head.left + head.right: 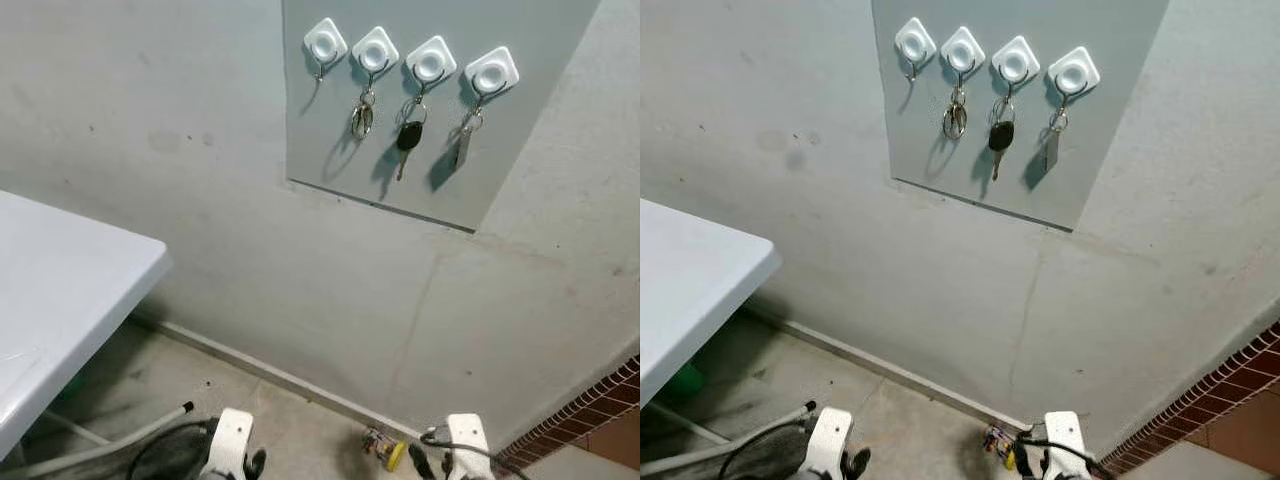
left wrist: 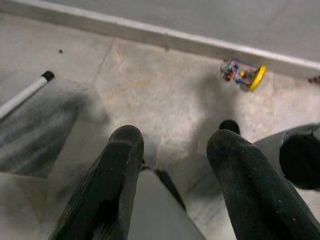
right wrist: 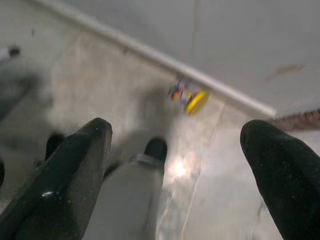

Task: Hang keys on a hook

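Four white diamond-shaped hooks sit in a row on a grey panel (image 1: 420,170) high on the wall. The leftmost hook (image 1: 325,43) is bare. A key ring (image 1: 362,118) hangs from the second hook, a black-headed key (image 1: 407,137) from the third, and a silver key (image 1: 464,142) from the fourth. Both arms hang low near the floor, far below the panel. My left gripper (image 2: 175,140) is open with nothing between its fingers. My right gripper (image 3: 180,130) is open wide and holds nothing.
A white table (image 1: 70,280) juts in from the left. A small yellow and multicoloured object (image 1: 385,448) lies on the concrete floor by the baseboard. A white rod (image 2: 25,92) lies under the table. Red brick (image 1: 590,420) shows at the right.
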Available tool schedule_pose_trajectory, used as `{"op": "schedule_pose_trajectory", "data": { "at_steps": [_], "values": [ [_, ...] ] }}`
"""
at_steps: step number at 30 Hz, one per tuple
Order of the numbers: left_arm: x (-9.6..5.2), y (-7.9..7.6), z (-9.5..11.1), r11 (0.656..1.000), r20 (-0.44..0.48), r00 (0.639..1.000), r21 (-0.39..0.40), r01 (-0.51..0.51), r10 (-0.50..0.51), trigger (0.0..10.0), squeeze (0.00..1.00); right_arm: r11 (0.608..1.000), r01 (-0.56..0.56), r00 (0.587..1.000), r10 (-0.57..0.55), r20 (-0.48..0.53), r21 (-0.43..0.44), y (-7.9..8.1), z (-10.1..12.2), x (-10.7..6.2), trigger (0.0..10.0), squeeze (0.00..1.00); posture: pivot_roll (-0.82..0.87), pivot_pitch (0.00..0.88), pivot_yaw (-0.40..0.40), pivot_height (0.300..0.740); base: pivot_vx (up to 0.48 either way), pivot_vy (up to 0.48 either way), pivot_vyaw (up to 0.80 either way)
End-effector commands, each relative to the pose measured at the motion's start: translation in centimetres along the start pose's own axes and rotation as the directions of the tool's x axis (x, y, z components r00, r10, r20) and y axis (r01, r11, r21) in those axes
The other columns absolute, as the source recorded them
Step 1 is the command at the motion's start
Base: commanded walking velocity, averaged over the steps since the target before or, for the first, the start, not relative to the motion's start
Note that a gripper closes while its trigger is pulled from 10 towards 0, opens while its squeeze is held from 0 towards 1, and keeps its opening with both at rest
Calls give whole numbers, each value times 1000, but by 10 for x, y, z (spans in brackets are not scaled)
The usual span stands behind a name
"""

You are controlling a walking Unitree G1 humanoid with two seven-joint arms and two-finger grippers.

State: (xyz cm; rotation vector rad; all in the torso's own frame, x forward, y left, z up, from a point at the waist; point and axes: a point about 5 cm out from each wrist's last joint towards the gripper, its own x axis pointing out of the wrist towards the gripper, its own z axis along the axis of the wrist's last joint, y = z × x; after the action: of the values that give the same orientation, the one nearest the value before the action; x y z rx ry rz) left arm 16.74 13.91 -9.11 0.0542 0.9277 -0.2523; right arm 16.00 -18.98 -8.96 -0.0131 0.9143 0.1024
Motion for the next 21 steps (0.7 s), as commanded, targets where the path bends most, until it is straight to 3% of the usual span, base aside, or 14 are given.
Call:
{"op": "schedule_pose_trajectory", "data": {
  "at_steps": [1,6,21],
  "values": [
    [0,-2,-1,999,-8,1000,26,18,-18,10000,0,1000,-2,999,2,-50,-9,2,-11,-2,10000,0,-21,0,15,740,0,0,0],
    [1,-1,2,1000,3,1000,-6,4,-4,10000,0,1000,-18,995,15,-100,-22,5,-20,-4,10000,0,-15,0,9,740,0,0,0],
    [2,5,12,999,33,999,-40,-24,25,10000,0,999,-34,995,32,-91,-14,13,-11,1,10000,0,0,0,-7,740,0,0,0]
  ]
}}
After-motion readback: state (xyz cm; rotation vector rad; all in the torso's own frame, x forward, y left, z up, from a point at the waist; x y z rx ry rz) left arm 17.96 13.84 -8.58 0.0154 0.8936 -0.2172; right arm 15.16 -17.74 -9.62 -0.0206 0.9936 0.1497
